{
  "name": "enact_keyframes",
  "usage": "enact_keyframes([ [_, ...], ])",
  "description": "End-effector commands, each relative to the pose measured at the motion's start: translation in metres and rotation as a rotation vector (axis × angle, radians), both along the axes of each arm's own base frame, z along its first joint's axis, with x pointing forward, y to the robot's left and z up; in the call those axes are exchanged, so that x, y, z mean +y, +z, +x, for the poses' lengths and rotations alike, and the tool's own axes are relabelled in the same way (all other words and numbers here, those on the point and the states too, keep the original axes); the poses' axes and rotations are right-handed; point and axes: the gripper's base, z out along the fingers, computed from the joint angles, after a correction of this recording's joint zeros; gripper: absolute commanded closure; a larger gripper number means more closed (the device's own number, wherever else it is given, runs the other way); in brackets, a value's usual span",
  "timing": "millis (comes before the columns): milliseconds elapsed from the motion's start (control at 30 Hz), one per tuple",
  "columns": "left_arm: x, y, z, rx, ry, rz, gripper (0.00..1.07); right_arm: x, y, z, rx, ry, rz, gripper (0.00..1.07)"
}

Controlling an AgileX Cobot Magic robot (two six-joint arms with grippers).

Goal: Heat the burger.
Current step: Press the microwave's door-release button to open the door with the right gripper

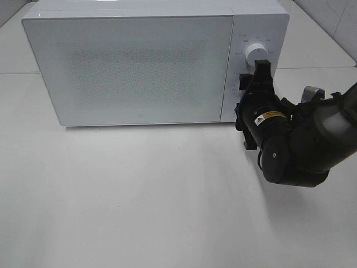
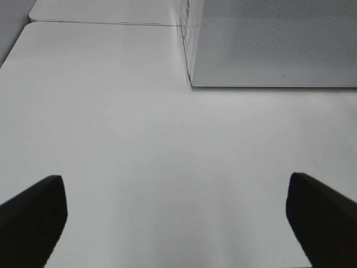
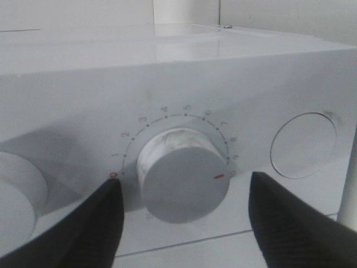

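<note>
**Dial off zero, jaws let go, burger out of sight**

High view. Shows the microwave (image 1: 134, 61) with its door shut and frosted, so hides whatever lies inside. Gives no sight of the burger anywhere; most likely behind that door, well to one side of the jaws. Puts the right gripper (image 1: 262, 67) at the control panel, with the upper knob (image 1: 257, 52) just above the jaws and the dial covered by them. Leaves bare table (image 1: 139, 195) behind the arm for backing away.

Left wrist. Finds the left gripper (image 2: 174, 181) spread wide, holding nothing, over plain table. Places a microwave corner well ahead of the jaws, with nothing between.

Right wrist. Sets the dial (image 3: 181, 178) squarely between the jaws, which stand released, a strip of panel showing on each side and the fingers (image 3: 83, 223) touching nothing. Reads the dial's red mark (image 3: 218, 177) far round the scale from the red 0 (image 3: 113, 174), so counts the timer as set. Notes the upper knob just outside one finger and a round button (image 3: 304, 145) just outside the other: little room sideways, free room straight back.

Judges the task nearly done: loading, shutting and timing seemingly finished, leaving only the pull-back and the heating itself.
</note>
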Motion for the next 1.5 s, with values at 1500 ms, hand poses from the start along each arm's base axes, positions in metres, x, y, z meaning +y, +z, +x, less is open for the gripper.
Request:
enact_keyframes([
  [1500,0.0,0.0,-0.001,-0.011,0.007,-0.003,0.07,-0.032,0.111,-0.088,-0.176,0.431,-0.672,0.36],
])
